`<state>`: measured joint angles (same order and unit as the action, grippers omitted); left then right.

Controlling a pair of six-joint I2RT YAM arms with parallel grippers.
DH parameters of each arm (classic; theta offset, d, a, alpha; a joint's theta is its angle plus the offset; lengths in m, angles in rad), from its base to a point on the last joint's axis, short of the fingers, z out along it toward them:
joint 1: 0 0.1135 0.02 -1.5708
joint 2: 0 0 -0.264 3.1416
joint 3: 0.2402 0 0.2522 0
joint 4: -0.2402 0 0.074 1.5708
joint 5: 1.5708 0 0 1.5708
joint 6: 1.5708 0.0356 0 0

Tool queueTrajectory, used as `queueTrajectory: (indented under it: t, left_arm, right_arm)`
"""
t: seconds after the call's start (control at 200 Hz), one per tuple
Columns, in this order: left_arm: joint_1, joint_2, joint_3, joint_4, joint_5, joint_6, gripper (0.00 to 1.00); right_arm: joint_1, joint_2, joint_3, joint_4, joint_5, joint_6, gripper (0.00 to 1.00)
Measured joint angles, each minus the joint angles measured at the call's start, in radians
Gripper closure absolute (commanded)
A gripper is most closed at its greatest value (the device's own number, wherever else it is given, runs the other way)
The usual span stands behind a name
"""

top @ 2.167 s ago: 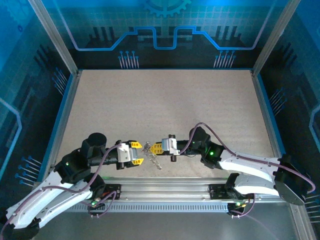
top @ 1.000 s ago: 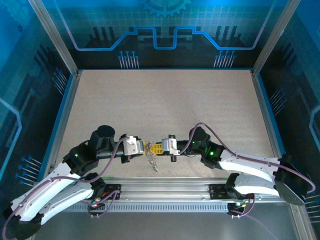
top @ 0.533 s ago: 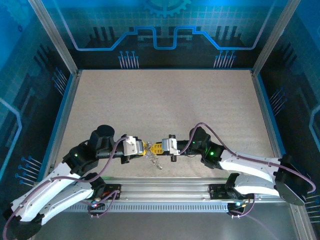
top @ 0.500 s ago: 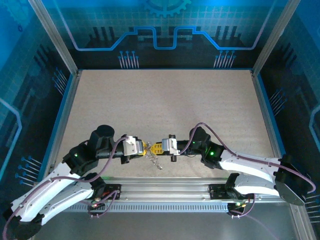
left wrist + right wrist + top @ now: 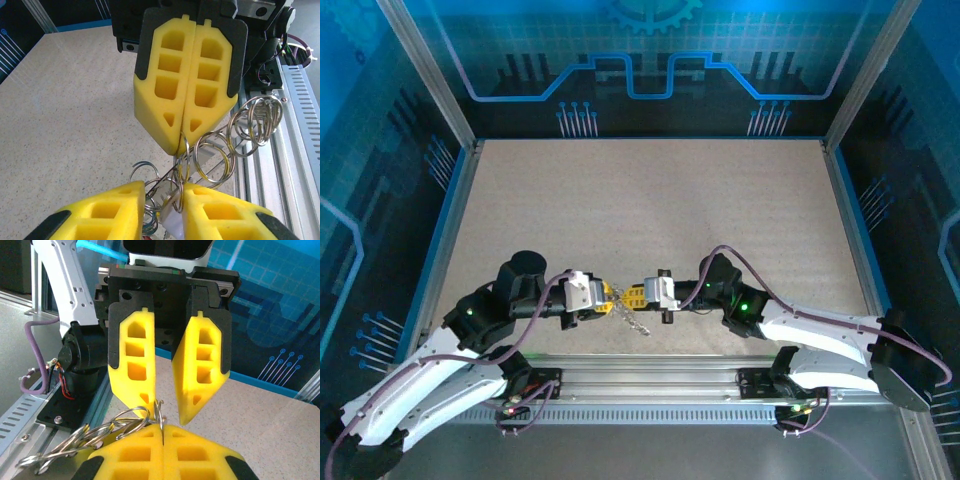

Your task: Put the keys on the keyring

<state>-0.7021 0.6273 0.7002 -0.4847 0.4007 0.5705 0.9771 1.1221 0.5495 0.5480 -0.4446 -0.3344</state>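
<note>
The keyring (image 5: 252, 122), a bunch of linked silver wire loops, is held off the table (image 5: 650, 210) between the two grippers, close to the near edge and roughly midway between the arm bases. One of its loops is pinched edge-on at the very tips of the right gripper (image 5: 181, 145), whose yellow fingers are pressed flat together, with no gap along their seam. From that pinched loop the other loops are strung out in a short chain. In the left wrist view they trail off to the right, above the metal rail (image 5: 295, 125). In the top view they are seen hanging just below the fingertips, toward the near edge.

The left gripper (image 5: 164, 192) is set tip to tip against the right one, the two almost touching. Its jaws are parted a modest way, and a clear gap is seen between its fingertips (image 5: 142, 405) in the right wrist view. Several loops lie within that gap and one fingertip is touched by them, but the loops are not squeezed between both pads. A small pale piece (image 5: 170, 225) is seen low in the same gap, among the loops; what it is cannot be told.

Both white arms are bent inward from their bases so that the grippers meet over the speckled beige table. The table is bordered by a blue frame and backed by dark blue patterned panels.
</note>
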Motion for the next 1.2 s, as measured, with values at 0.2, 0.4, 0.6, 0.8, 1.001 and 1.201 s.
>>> queueTrajectory:
  t: [0.2, 0.4, 0.6, 0.8, 1.001, 1.201]
  left_arm:
    - [0.000, -0.006, 0.000, 0.021, 0.031, -0.019, 0.67]
    - [0.000, -0.007, 0.000, 0.032, 0.041, -0.022, 0.73]
    - [0.000, 0.010, 0.000, 0.035, 0.038, -0.022, 0.77]
    - [0.000, 0.032, 0.000, 0.036, 0.038, -0.022, 0.82]
    - [0.000, 0.036, 0.005, 0.030, 0.029, -0.007, 1.00]
    - [0.000, 0.098, 0.087, -0.059, 0.010, 0.031, 1.00]
  right_arm:
    - [0.000, 0.000, 0.000, -0.015, 0.008, -0.003, 1.00]
    - [0.000, 0.000, 0.000, -0.016, 0.018, -0.007, 1.00]
    - [0.000, 0.000, 0.000, -0.016, 0.018, -0.007, 1.00]
    - [0.000, 0.000, 0.000, -0.022, 0.019, -0.007, 1.00]
    - [0.000, 0.000, 0.000, -0.034, 0.027, -0.009, 1.00]
    - [-0.001, -0.010, 0.027, -0.091, 0.060, -0.042, 0.87]
